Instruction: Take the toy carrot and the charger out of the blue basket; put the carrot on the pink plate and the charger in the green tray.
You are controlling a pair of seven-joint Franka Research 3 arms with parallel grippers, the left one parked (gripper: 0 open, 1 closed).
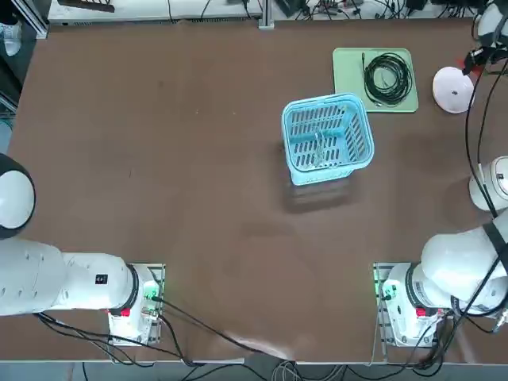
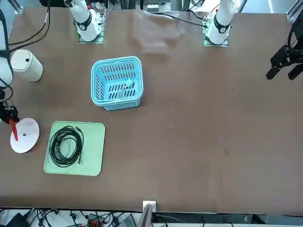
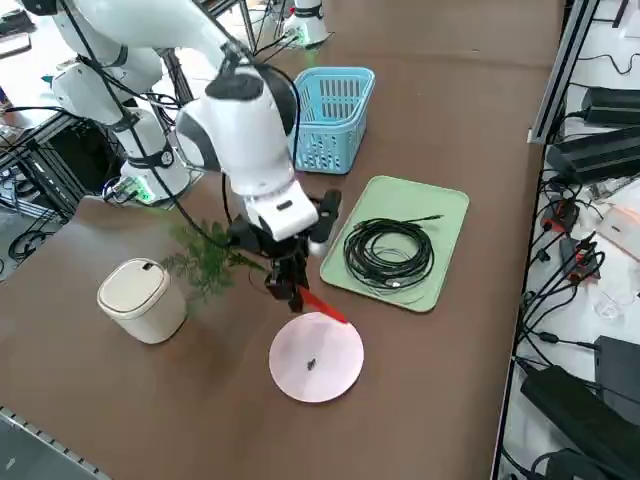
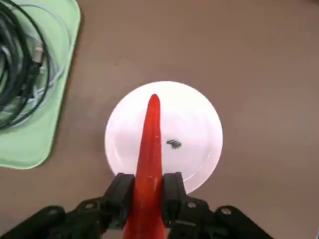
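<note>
On table: brown table [image 1: 159, 159]; blue basket [image 1: 327, 140] mid; green tray [image 1: 349, 67] holds black cable [image 1: 386, 78].
Arm pose: right arm bent low over pink plate [image 3: 317, 357].
Pincer: right pincer [image 4: 147, 186] clenched on toy carrot [image 4: 150, 149], tip over plate, pointing down.

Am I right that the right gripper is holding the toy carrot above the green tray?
Not quite: the right gripper holds the toy carrot above the pink plate, not the green tray beside it, as the right wrist view shows.
</note>
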